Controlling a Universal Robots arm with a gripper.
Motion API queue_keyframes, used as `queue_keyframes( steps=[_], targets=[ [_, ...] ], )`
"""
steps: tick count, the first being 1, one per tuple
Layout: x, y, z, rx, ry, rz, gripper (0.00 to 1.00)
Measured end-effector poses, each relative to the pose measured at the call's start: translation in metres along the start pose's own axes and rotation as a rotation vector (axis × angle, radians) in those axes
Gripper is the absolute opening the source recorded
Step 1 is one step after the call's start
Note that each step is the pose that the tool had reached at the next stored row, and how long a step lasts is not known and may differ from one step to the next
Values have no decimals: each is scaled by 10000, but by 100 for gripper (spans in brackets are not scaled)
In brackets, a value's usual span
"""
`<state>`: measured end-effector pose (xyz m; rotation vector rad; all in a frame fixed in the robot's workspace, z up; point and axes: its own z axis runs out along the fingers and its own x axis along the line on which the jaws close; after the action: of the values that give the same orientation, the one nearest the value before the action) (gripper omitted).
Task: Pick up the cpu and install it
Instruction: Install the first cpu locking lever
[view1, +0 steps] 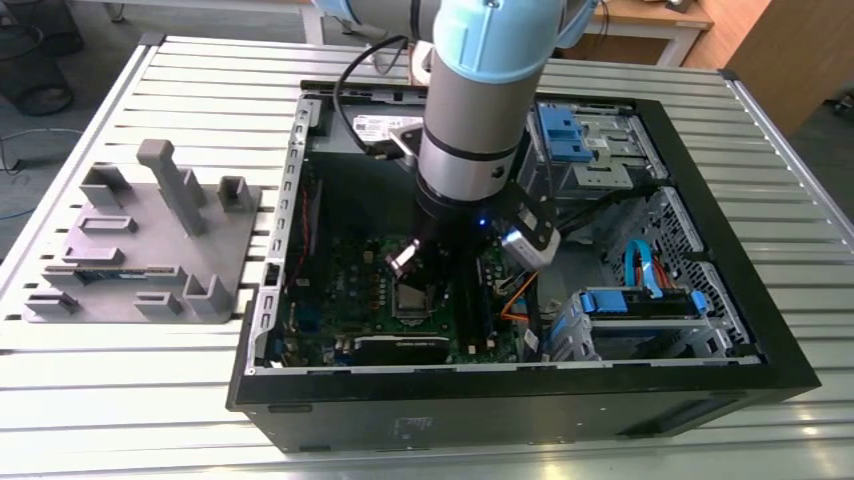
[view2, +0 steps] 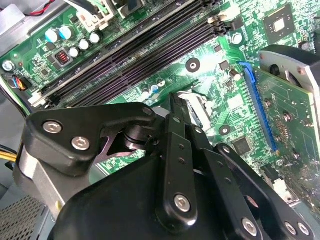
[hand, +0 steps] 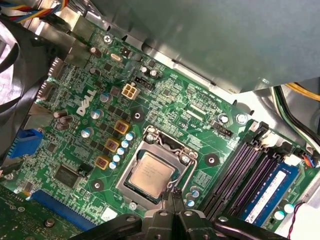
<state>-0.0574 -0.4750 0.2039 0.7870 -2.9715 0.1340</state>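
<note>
Gripper (hand: 172, 197), fingers together and empty, hangs vertically just above the cpu (hand: 150, 174) seated in the motherboard (hand: 95, 150) socket.

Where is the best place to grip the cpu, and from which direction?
Probably from straight above, fingers closing on two opposite edges of the cpu: it lies flat in the socket frame, so its sides are recessed and its thin rim offers the best hold.

You have one chip (hand: 151, 174) in its socket, one green board (hand: 165, 100), one open computer case (view1: 707, 300), one grey rack (view1: 147, 240) and one arm (view1: 474, 110) with one pincer (hand: 172, 200).
</note>
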Motion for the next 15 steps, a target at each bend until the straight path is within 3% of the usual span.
queue_keyframes(
  steps=[15],
  targets=[
    [17, -61, 25, 61, 66, 272, 11]
  ],
)
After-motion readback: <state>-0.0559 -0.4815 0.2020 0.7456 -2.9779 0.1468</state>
